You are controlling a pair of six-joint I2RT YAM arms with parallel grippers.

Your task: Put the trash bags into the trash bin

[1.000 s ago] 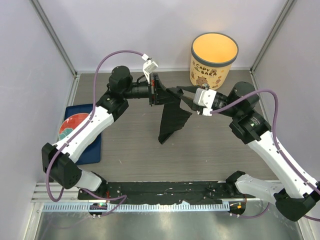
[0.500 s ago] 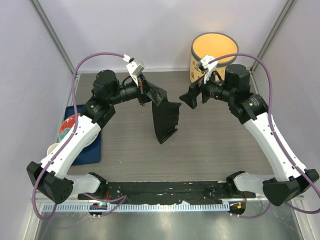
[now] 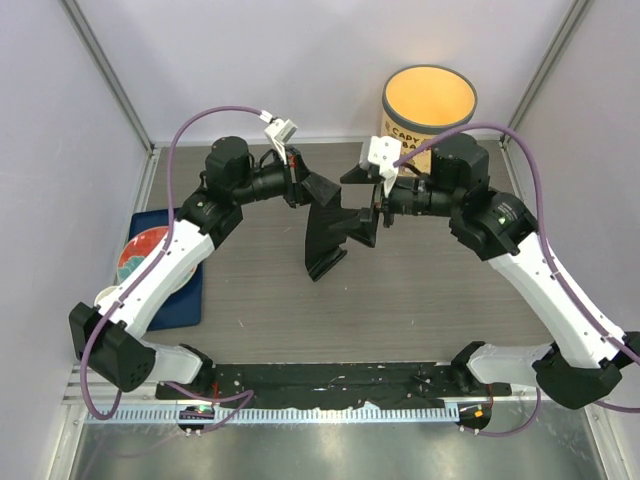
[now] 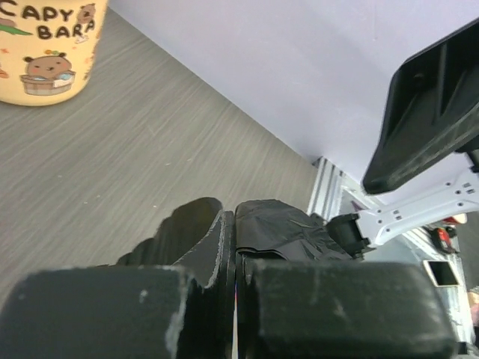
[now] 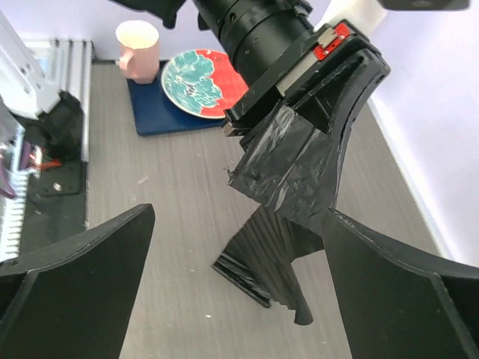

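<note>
One black trash bag (image 3: 326,238) hangs in folds from my left gripper (image 3: 303,186), which is shut on its top corner; the lower end hangs free above the table. In the left wrist view the crinkled bag (image 4: 288,228) bulges past the shut left gripper (image 4: 233,218). My right gripper (image 3: 368,203) stands wide open just right of the bag, facing it. Through its wrist camera the bag (image 5: 293,168) hangs between and beyond the spread fingers (image 5: 75,288); right gripper (image 5: 239,288) holds nothing. The cream trash bin (image 3: 428,115) stands upright at the back right, also bin (image 4: 46,52).
A blue mat (image 3: 190,290) with a red and teal plate (image 3: 150,250) lies at the left edge; a pale cup (image 5: 138,41) stands beside the plate (image 5: 200,81). A metal rail (image 3: 330,385) runs along the near edge. Walls close in the back and sides.
The right gripper let go of the bag, opened wide, swung up near the bin, and has now come back left toward the bag. The left gripper kept its grip and shifted slightly.
</note>
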